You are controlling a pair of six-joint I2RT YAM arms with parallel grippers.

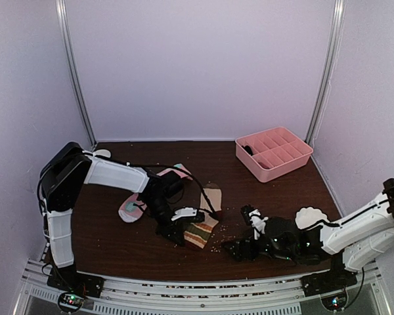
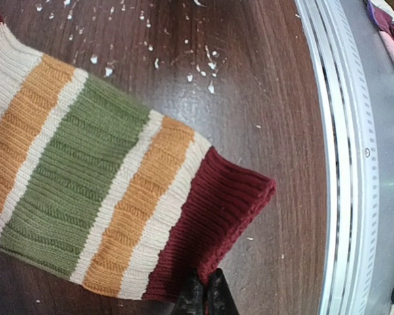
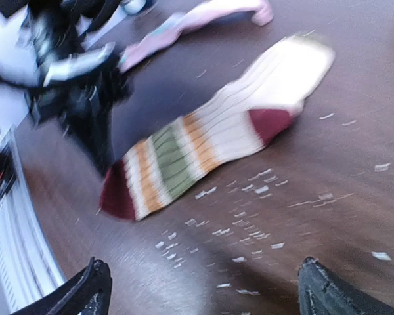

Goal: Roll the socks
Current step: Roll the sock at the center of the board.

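Note:
The beige sock [image 1: 203, 226] lies flat on the brown table, with orange, green and cream stripes, a maroon heel and a maroon cuff [image 2: 210, 216]. My left gripper [image 2: 205, 294] is shut on the edge of that cuff, at the sock's near end [image 1: 182, 239]. The pink sock [image 1: 132, 207] lies behind it to the left, partly hidden under my left arm, and shows blurred at the top of the right wrist view [image 3: 203, 14]. My right gripper [image 3: 203, 289] stands open over bare table to the right of the beige sock [image 3: 203, 141], holding nothing [image 1: 238, 248].
A pink divided tray [image 1: 274, 152] stands at the back right. White crumbs [image 1: 231, 233] are scattered between the beige sock and my right gripper. A metal rail [image 2: 345, 164] runs along the table's near edge.

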